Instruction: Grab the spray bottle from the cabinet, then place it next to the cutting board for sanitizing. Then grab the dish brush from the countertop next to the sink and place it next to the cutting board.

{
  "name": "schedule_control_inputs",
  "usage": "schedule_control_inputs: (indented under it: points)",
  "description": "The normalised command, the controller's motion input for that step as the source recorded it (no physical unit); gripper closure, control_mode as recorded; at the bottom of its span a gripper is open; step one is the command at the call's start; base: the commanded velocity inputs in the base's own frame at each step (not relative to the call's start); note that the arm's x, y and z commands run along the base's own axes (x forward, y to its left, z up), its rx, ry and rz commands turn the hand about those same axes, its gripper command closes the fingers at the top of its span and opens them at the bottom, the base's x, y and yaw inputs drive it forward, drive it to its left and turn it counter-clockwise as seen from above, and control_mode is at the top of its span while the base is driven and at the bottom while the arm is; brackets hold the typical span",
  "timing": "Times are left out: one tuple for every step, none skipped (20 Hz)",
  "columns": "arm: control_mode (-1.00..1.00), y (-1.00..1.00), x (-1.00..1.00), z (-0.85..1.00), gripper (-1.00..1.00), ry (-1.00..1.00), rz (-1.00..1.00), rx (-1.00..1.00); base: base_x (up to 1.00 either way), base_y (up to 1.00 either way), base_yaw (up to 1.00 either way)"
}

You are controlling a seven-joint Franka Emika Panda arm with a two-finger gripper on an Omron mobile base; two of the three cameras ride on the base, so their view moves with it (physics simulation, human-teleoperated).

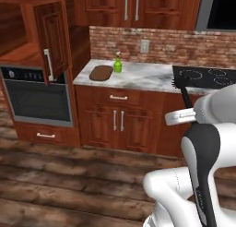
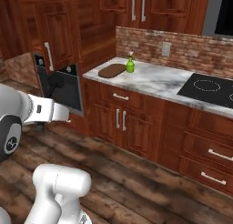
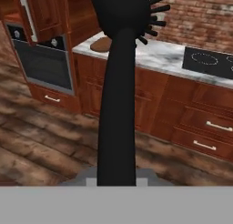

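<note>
- Two task items are seen together on the countertop (image 1: 138, 76): the spray bottle (image 1: 118, 64) is stood upright just beside the cutting board (image 1: 101, 73), at about 2 o'clock from the board in the left base view.
- In the right base view the same pair is found at the counter's far left end, with the spray bottle (image 2: 130, 64) at roughly 2 o'clock from the cutting board (image 2: 112, 70).
- The dish brush (image 3: 119, 82) is clamped in the gripper (image 3: 117, 180), whose jaws are closed almost fully on the thin handle; the handle is run up toward 12 o'clock in the hand view, with the bristles fanned out toward 3 o'clock.
- In the left base view the dish brush (image 1: 183, 93) is seen rising from the hand toward 12 o'clock, in front of the counter edge by a black cooktop (image 1: 207, 77).
- The cabinet (image 1: 53, 39) door is left swung open above a built-in oven (image 1: 37, 97), at 9 o'clock from the cutting board.
- The brush is held in the air, well apart from the board.
</note>
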Motion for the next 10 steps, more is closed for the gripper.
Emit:
schedule_control_inputs:
  points:
    - [1.0, 0.0, 0.0, 0.0, 1.0, 0.0, 0.0, 0.0, 1.0, 0.34, -0.17]
    - [1.0, 0.0, 0.0, 0.0, 1.0, 0.0, 0.0, 0.0, 1.0, 0.33, -0.16]
    - [1.0, 0.0, 0.0, 0.0, 1.0, 0.0, 0.0, 0.0, 1.0, 0.31, -0.15]
    - [1.0, 0.0, 0.0, 0.0, 1.0, 0.0, 0.0, 0.0, 1.0, 0.26, -0.15]
    - [1.0, 0.0, 0.0, 0.0, 1.0, 0.0, 0.0, 0.0, 1.0, 0.15, -0.13]
    - [1.0, 0.0, 0.0, 0.0, 1.0, 0.0, 0.0, 0.0, 1.0, 0.0, -0.1]
    - [1.0, 0.0, 0.0, 0.0, 1.0, 0.0, 0.0, 0.0, 1.0, 0.0, -0.09]
    - [1.0, 0.0, 0.0, 0.0, 1.0, 0.0, 0.0, 0.0, 1.0, 0.0, -0.1]
    - [1.0, 0.0, 0.0, 0.0, 1.0, 0.0, 0.0, 0.0, 1.0, 0.0, -0.1]
    - [1.0, 0.0, 0.0, 0.0, 1.0, 0.0, 0.0, 0.0, 1.0, 0.23, -0.13]
